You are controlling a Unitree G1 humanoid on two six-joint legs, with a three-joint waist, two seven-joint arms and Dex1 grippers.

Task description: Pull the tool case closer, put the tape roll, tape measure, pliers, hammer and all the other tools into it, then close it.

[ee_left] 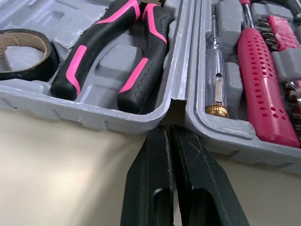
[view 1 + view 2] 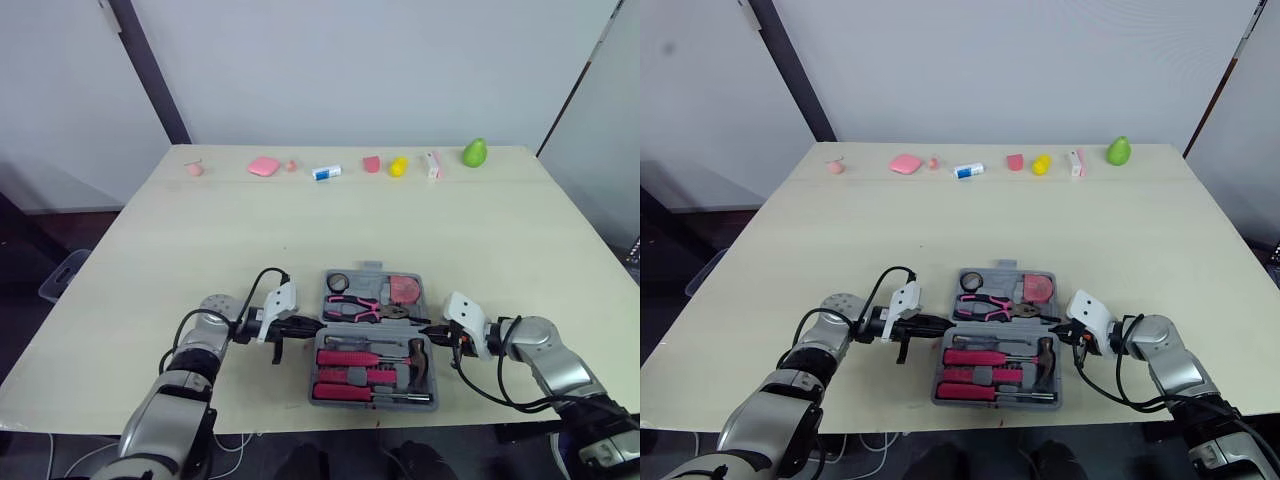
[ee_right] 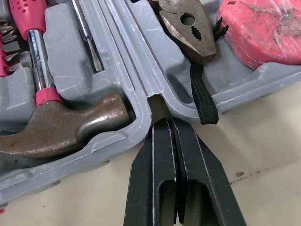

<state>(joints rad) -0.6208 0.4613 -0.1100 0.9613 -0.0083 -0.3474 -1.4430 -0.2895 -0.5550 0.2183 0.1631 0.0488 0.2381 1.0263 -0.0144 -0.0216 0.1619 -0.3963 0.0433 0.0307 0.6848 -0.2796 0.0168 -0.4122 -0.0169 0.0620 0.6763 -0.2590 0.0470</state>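
Already tape roll (image 1: 51,61), pliers (image 1: 87,54), tape measure (image 3: 268,28) and hammer (image 3: 61,127) fill the open tool case (image 1: 94,117), lower centre. Left gripper (image 1: 169,136) and right gripper (image 3: 170,125), both pinched together, flank it; closing remains.

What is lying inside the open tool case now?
The tool case holds a tape roll, pink-handled pliers and a red tape measure in one half; a hammer and red-handled screwdrivers in the other. The moulded slots beneath them are covered.

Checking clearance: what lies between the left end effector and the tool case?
Nothing: the left wrist view shows the left end effector at the hinge notch of the tool case.
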